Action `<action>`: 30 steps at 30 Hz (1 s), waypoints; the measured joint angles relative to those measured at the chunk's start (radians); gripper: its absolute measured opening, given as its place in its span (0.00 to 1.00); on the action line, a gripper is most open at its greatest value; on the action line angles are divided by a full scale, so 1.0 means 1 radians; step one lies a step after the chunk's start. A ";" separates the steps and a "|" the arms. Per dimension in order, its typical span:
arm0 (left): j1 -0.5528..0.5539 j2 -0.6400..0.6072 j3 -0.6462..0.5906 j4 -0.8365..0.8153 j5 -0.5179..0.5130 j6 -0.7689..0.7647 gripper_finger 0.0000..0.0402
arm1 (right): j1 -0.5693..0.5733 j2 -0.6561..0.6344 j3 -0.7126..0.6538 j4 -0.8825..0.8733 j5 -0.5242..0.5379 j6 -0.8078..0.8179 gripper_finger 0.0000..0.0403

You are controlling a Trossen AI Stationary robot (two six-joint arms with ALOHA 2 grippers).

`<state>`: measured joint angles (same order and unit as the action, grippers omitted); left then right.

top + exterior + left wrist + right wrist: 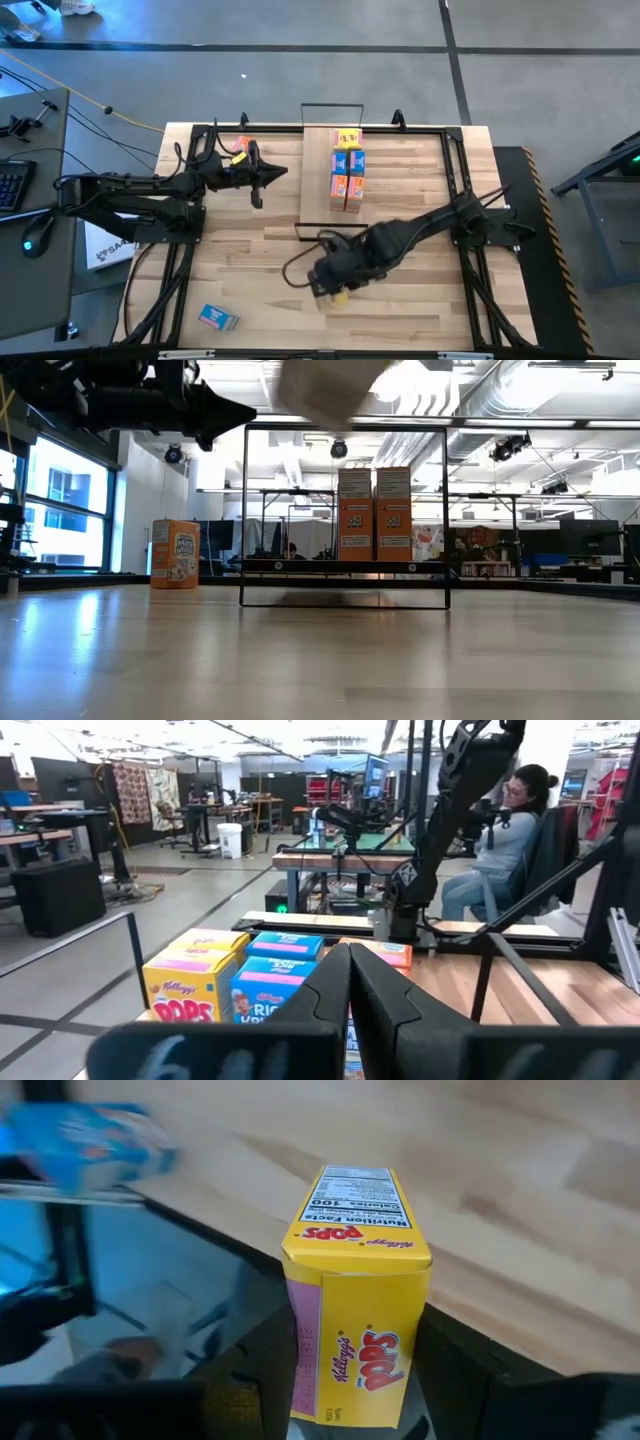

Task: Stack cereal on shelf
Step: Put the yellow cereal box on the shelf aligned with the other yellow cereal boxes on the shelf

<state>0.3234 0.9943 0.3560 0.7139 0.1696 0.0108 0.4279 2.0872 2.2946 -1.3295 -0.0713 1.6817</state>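
We have several boxes (347, 168) on the shelf (318, 190); our right tool (335, 290) grips a yellow box (357, 1295); one blue box (217, 318) waits at seven o'clock.

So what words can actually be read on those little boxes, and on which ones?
"Nutrition Facts", "100", "POPS": top flap of the yellow box in the right gripper.
"Kellogg's POPS": that box's side.
"Kellogg's", "POPS": yellow box on the shelf, left wrist view.
"KRI...", cut off: blue box beside it.
Orange boxes in the low view: print too small to read.
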 joint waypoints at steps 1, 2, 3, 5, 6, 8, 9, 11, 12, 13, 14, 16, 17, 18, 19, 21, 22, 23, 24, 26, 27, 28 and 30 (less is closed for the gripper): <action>0.004 0.000 0.000 -0.001 0.000 0.000 0.00 | -0.009 0.000 0.036 -0.020 0.018 -0.026 0.38; 0.006 0.000 0.000 -0.002 0.000 0.000 0.00 | -0.019 -0.002 0.064 -0.035 0.040 -0.051 0.38; 0.011 0.000 0.000 -0.003 0.001 0.000 0.00 | -0.031 -0.016 0.059 -0.030 0.058 -0.074 0.38; 0.017 0.000 0.000 -0.005 0.002 0.000 0.00 | -0.062 -0.059 0.019 -0.021 0.083 -0.120 0.38; 0.021 0.000 0.000 -0.006 0.002 0.000 0.00 | -0.081 -0.073 0.015 -0.027 0.094 -0.153 0.38; 0.032 0.000 0.000 -0.010 0.003 0.000 0.00 | -0.125 -0.097 0.015 -0.037 0.117 -0.233 0.38; 0.036 0.000 0.000 -0.012 0.003 0.000 0.00 | -0.146 -0.111 0.015 -0.036 0.129 -0.276 0.38; 0.046 0.000 0.000 -0.015 0.003 0.000 0.00 | -0.198 -0.128 0.015 -0.010 0.151 -0.364 0.38; 0.051 0.000 0.000 -0.016 0.003 0.000 0.00 | -0.224 -0.138 0.015 0.003 0.157 -0.409 0.38; 0.053 0.000 0.000 -0.019 0.003 0.000 0.00 | -0.255 -0.143 0.016 0.014 0.166 -0.453 0.38; 0.055 0.000 0.000 -0.021 0.003 0.000 0.00 | -0.285 -0.151 0.018 0.028 0.170 -0.497 0.38; 0.060 0.000 0.000 -0.024 0.003 0.000 0.00 | -0.349 -0.156 0.024 0.045 0.175 -0.577 0.38; 0.062 0.000 0.000 -0.026 0.003 0.000 0.00 | -0.383 -0.157 0.025 0.053 0.174 -0.615 0.38; 0.065 0.000 0.000 -0.030 0.003 0.000 0.00 | -0.418 -0.157 0.025 0.056 0.170 -0.647 0.38; 0.068 0.000 0.000 -0.035 0.002 0.000 0.00 | -0.452 -0.155 0.024 0.054 0.161 -0.675 0.38; 0.078 0.000 0.000 -0.046 -0.004 0.005 0.00 | -0.518 -0.147 0.024 0.054 0.134 -0.721 0.38; 0.083 0.000 0.000 -0.056 -0.014 0.008 0.00 | -0.549 -0.142 0.024 0.053 0.125 -0.740 0.38; 0.086 0.000 0.000 -0.065 -0.027 0.009 0.00 | -0.577 -0.135 0.024 0.048 0.118 -0.754 0.38; 0.092 0.000 0.000 -0.072 -0.035 0.010 0.00 | -0.602 -0.128 0.024 0.045 0.115 -0.770 0.38; 0.104 0.000 0.000 -0.082 -0.043 0.010 0.00 | -0.644 -0.111 0.024 0.043 0.105 -0.797 0.38; 0.107 0.000 0.000 -0.085 -0.044 0.010 0.00 | -0.659 -0.102 0.024 0.040 0.097 -0.808 0.38; 0.110 0.000 0.000 -0.088 -0.044 0.010 0.00 | -0.672 -0.091 0.024 0.039 0.091 -0.820 0.38; 0.115 0.000 0.000 -0.089 -0.044 0.011 0.00 | -0.691 -0.065 0.024 0.039 0.085 -0.831 0.38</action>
<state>0.4381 0.9943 0.3561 0.6247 0.1253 0.0216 -0.2636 2.0221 2.3184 -1.2901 0.0134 0.8508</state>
